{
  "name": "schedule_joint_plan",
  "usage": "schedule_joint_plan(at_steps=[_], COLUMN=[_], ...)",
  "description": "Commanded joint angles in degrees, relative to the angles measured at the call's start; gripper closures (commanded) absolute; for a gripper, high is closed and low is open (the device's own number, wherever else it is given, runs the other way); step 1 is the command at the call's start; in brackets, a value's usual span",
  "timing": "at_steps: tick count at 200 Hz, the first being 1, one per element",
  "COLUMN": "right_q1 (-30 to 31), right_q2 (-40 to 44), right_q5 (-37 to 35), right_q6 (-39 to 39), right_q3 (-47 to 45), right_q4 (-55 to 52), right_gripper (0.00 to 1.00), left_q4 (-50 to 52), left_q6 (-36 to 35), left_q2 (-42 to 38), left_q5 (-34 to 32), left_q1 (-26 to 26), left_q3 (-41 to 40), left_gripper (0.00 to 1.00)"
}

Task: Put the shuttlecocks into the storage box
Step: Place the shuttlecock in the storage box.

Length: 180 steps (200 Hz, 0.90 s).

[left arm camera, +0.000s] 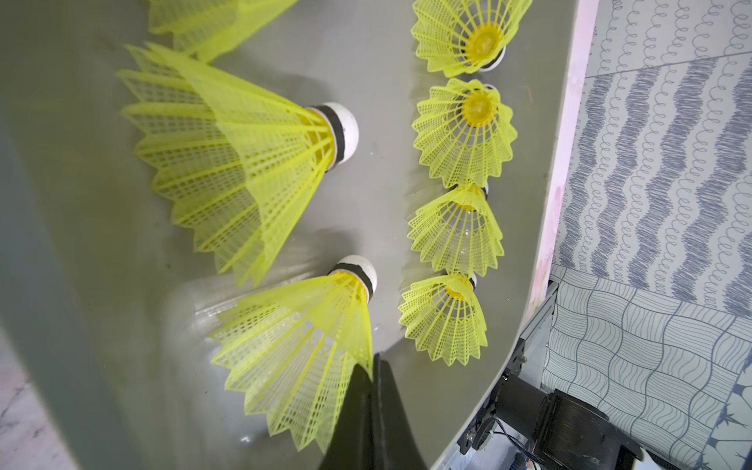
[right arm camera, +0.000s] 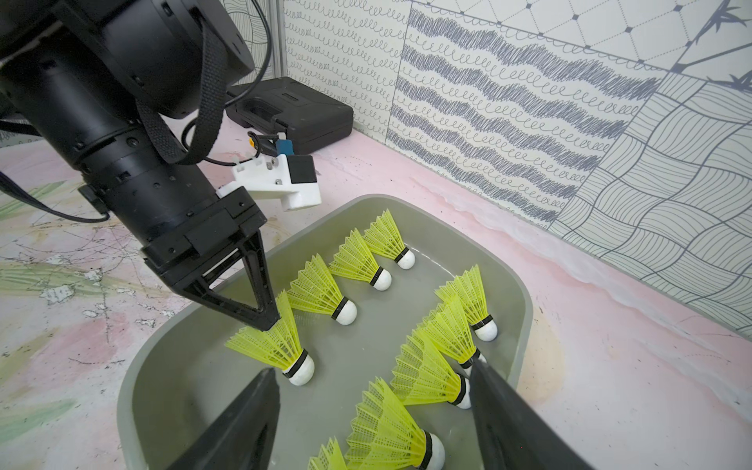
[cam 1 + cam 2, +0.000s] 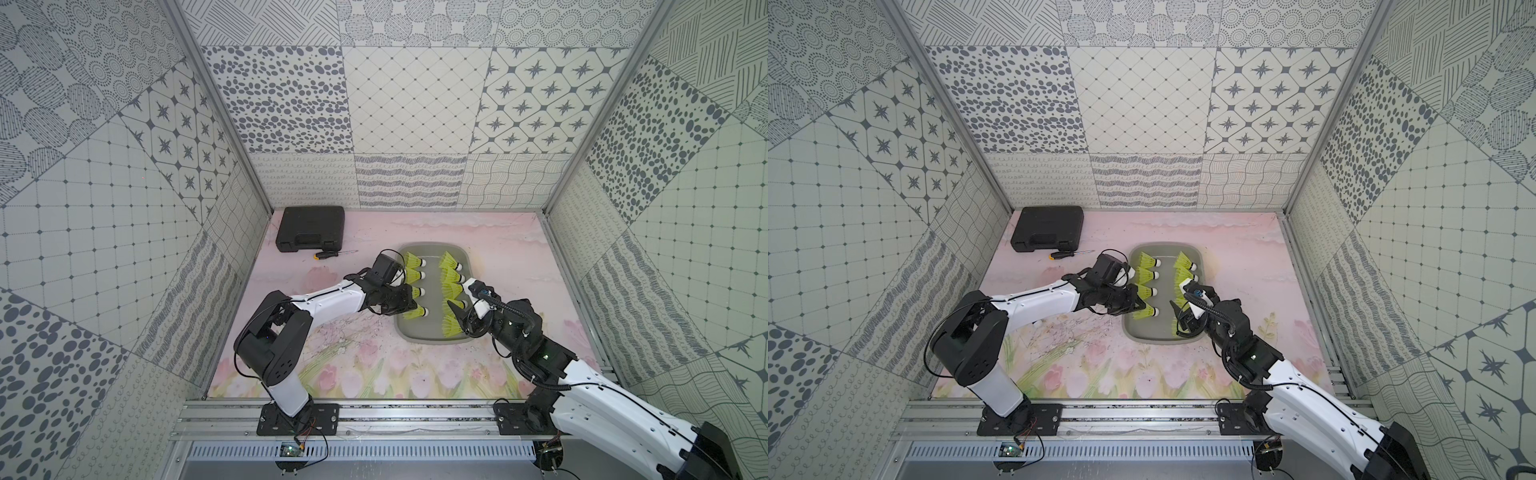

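The table [image 3: 374, 365], covered in a pink floral print, is carrying all items. The left arm [image 3: 324, 301] and right arm [image 3: 602, 395] are both reaching over the storage box [image 3: 434, 299], which is sitting right of the table's centre.

The black hard case [image 3: 311, 228] is lying closed in the far left corner, well apart from the box.

The left gripper [image 2: 270, 321] is hanging over the box's left side with its jaws pressed together. Its tip is touching the skirt rim of the nearest shuttlecock [image 2: 285, 350] in the left row; whether it is pinching the mesh cannot be determined.

The right gripper [image 2: 373, 366] is hovering over the near right part of the box with its jaws standing apart and holding nothing.

The shuttlecocks [image 3: 415, 276] are lying on their sides inside the box in two rows, four on the left and five on the right. The cork tips are all pointing toward the table's right side.

The screwdriver [image 3: 332, 254] is lying on the table just in front of the case.
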<state>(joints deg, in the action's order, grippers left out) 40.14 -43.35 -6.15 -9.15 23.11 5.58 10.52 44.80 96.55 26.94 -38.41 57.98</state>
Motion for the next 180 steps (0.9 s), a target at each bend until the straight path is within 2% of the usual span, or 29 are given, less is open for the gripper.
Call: schedule_joint_plan(at_steps=[1, 180], right_q1=[0.0, 0.1], right_q2=[1.0, 0.7], right_q5=[-0.7, -0.9], right_q6=[0.8, 0.9], right_q3=[-0.5, -0.4], right_q4=[0.5, 0.1], right_gripper=[0.23, 0.22], left_q4=[1.9, 6.6], left_q6=[-2.3, -5.3], left_q2=[0.7, 1.7], left_q5=[-1.7, -6.1], left_q1=[-0.2, -0.2], left_q3=[0.9, 3.9], left_gripper=[1.00, 0.96])
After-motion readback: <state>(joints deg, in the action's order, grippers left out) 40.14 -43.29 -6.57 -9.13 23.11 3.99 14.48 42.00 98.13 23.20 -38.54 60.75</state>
